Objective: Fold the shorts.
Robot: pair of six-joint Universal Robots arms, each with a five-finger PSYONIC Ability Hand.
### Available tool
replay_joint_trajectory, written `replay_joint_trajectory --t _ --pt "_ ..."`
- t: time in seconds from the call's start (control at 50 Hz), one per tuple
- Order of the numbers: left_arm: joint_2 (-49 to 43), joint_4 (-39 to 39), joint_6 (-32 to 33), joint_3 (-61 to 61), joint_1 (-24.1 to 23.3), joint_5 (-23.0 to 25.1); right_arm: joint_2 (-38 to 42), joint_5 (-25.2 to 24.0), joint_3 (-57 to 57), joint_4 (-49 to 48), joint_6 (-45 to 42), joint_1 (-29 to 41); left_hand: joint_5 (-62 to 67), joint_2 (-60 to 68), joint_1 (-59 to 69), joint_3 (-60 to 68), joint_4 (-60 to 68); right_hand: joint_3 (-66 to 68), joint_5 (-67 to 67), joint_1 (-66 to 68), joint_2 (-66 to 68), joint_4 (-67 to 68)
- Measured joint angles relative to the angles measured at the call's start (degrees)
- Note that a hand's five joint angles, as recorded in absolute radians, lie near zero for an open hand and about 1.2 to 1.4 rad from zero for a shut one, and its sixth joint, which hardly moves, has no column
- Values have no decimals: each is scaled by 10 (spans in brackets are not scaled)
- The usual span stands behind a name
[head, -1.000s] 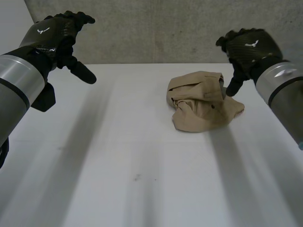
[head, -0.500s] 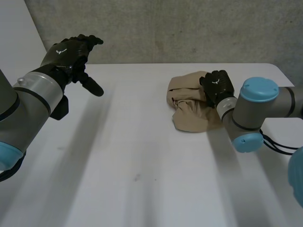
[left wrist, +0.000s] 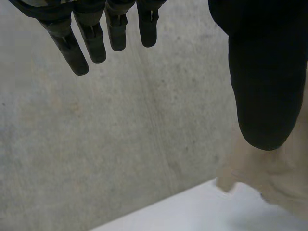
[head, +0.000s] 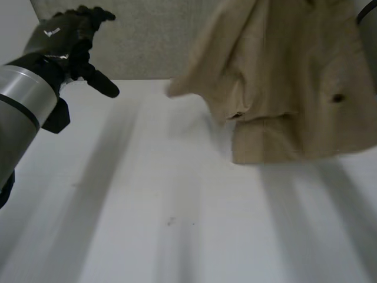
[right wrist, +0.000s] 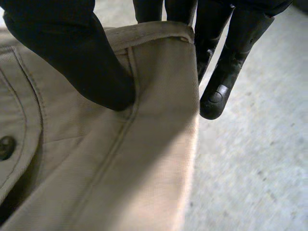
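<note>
The tan shorts [head: 283, 88] hang in the air over the table's far right, partly unfurled, their lower edge just above the white table [head: 147, 224]. In the right wrist view my right hand [right wrist: 72, 57] is shut on them. Its thumb presses a stitched edge of the shorts [right wrist: 120, 168] against the fingers behind the cloth. A dark button shows beside the thumb. My left hand [head: 62, 38] is raised at the far left, well away from the shorts, and holds nothing. Its fingers [left wrist: 96, 29] are straight, and a corner of the shorts [left wrist: 284, 183] shows beyond its thumb.
A grey concrete wall [head: 141, 41] runs behind the table's far edge. The white tabletop stretches bare from the left hand across to beneath the shorts and toward the near edge.
My right hand dropped onto the crumpled shorts, closed on them and lifted them off the table. The left hand stayed raised at the far left.
</note>
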Motion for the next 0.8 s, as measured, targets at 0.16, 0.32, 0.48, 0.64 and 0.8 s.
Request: replay_joint_trajectory --t 0.16,0.32,0.48,0.64,0.8 --pt "34 0 -2 -4 1 1 -56 4 18 30 17 31 0 0 0 0 0 0 0 0 0 0" --pt "35 -1 -1 -9 -1 1 -57 3 25 71 17 54 0 0 0 0 0 0 0 0 0 2" --pt "17 -10 -5 -14 -8 2 -25 4 33 102 15 61 0 0 0 0 0 0 0 0 0 2" --pt "-50 -36 -8 -11 -45 2 -36 2 46 104 17 70 0 0 0 0 0 0 0 0 0 2" --pt "-149 -52 -12 -3 -87 2 -78 -6 79 102 15 71 0 0 0 0 0 0 0 0 0 2"
